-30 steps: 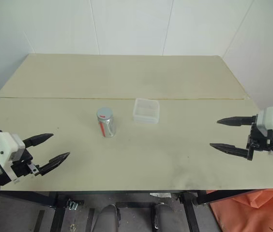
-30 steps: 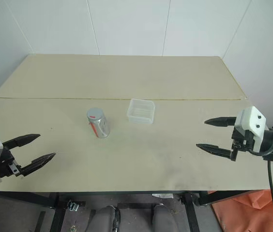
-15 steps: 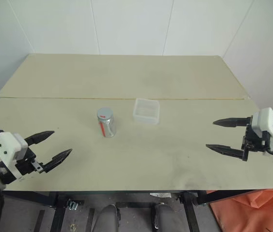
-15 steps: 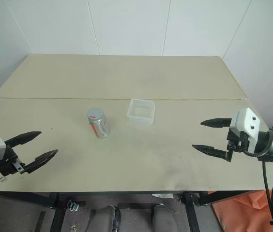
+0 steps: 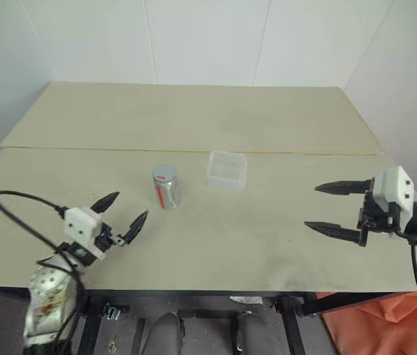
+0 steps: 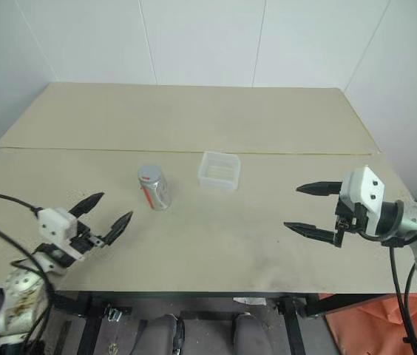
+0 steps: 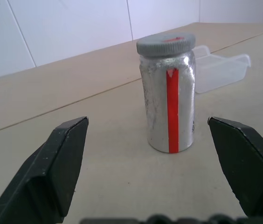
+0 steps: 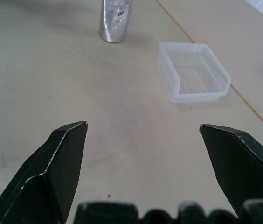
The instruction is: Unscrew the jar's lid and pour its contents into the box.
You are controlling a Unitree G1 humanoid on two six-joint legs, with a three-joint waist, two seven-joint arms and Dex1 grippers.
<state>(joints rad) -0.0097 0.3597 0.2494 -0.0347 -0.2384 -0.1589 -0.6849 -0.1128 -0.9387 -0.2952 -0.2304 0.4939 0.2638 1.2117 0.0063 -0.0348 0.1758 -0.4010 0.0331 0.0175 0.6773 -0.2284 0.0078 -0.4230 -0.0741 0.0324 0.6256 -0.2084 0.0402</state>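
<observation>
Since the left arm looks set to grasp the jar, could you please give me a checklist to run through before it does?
1. Jar upright on the table: ok.
2. Lid on the jar: ok.
3. Left gripper jaws open, empty: ok.
4. Jar lined up between its jaws, left wrist view: ok.
5. Right gripper open, apart from the jar: ok.
6. Box upright, empty: ok.

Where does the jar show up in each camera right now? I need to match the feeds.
Left eye view: jar upright mid-table, left of the box.
Right eye view: jar, same spot beside the box.
Left wrist view: jar right of centre between the open fingers, lid on.
Right wrist view: jar's lower part at the frame edge.
Shared landmark: the box.
</observation>
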